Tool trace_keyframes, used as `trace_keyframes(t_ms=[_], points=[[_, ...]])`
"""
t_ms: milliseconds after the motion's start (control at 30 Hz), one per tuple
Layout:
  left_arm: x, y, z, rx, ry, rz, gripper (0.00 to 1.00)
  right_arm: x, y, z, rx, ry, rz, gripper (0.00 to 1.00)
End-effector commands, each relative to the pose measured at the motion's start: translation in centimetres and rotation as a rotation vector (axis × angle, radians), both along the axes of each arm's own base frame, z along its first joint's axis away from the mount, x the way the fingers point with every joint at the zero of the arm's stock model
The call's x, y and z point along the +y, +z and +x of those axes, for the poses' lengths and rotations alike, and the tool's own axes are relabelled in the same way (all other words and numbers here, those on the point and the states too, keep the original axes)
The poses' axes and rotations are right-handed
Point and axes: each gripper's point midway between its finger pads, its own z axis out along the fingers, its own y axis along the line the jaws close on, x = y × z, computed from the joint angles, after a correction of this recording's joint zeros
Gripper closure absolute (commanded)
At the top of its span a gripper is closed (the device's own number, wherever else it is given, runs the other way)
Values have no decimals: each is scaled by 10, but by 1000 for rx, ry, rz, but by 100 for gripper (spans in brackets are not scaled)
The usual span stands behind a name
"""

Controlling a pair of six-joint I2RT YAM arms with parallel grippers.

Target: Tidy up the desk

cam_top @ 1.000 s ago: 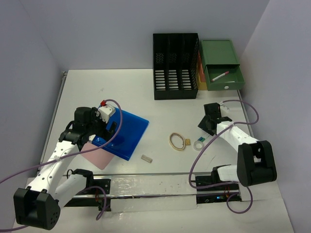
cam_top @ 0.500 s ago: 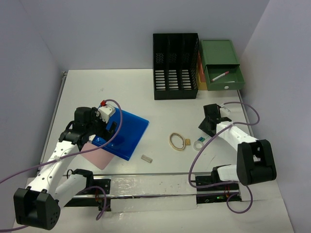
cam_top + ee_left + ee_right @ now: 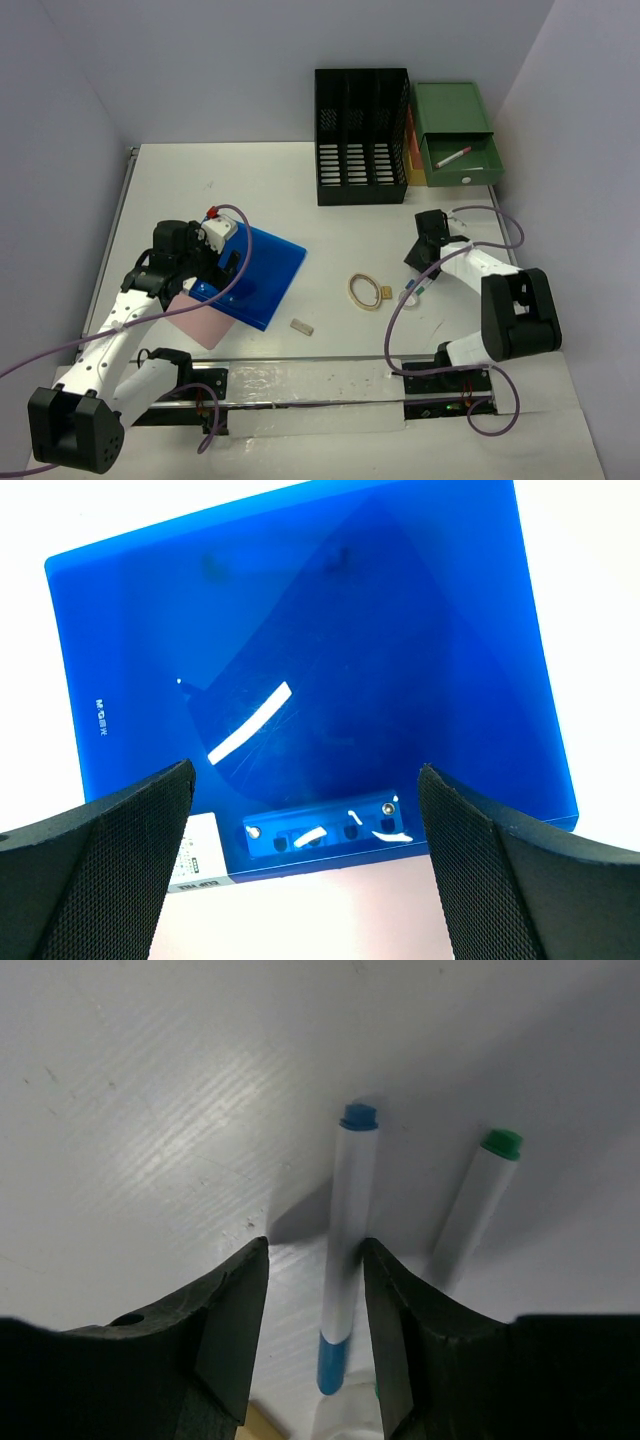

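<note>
On the white desk (image 3: 250,190), my right gripper (image 3: 424,258) points down over two white markers. In the right wrist view a blue-capped marker (image 3: 346,1230) lies between the open jaws of my right gripper (image 3: 315,1245), close against the right finger with a gap on the left. A green-capped marker (image 3: 476,1208) lies just outside that finger. My left gripper (image 3: 205,262) hovers wide open over a blue clip folder (image 3: 258,272). In the left wrist view the left gripper (image 3: 305,770) has the folder's (image 3: 300,640) clip edge and a pink sheet (image 3: 320,910) between its fingers.
A black slotted file rack (image 3: 361,137) and a green drawer unit (image 3: 458,135) with a red pen (image 3: 453,156) in its open drawer stand at the back. Rolls of tape and a small eraser (image 3: 302,325) lie mid-desk. A metal rail (image 3: 300,385) runs along the near edge.
My right arm has swung slightly left and brought its gripper in over the markers. The left arm and the folder have not moved.
</note>
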Motion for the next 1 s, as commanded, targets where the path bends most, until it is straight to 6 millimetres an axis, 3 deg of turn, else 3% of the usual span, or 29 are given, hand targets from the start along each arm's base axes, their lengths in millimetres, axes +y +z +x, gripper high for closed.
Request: trace_keyframes(t_ms=[0,200,333,433,600,633,800,867,933,967], points=[[-2,10,8,-44,8,-12,1,13,-9,2,35,72,39,55],[-2,9,9,-40,10,-12,1,31,-9,8,54,193,18,80],[-1,10,9,-43,17,-9,1,53,-4,17,60,298,-2,100],[0,10,9,-43,17,-7,1,79,16,33,0,422,-35,100],[0,7,9,-33,18,-5,1,108,80,59,-154,527,-48,100],[0,8,10,-36,20,-4,1,117,114,71,-242,542,-21,100],[1,7,10,-37,22,-2,1,129,212,89,-481,567,15,100],[0,6,10,-30,23,-2,1,119,257,100,-592,523,45,100],[1,5,11,-26,25,1,1,92,299,116,-705,417,141,100],[1,4,11,-26,27,2,1,78,311,124,-741,360,189,100]])
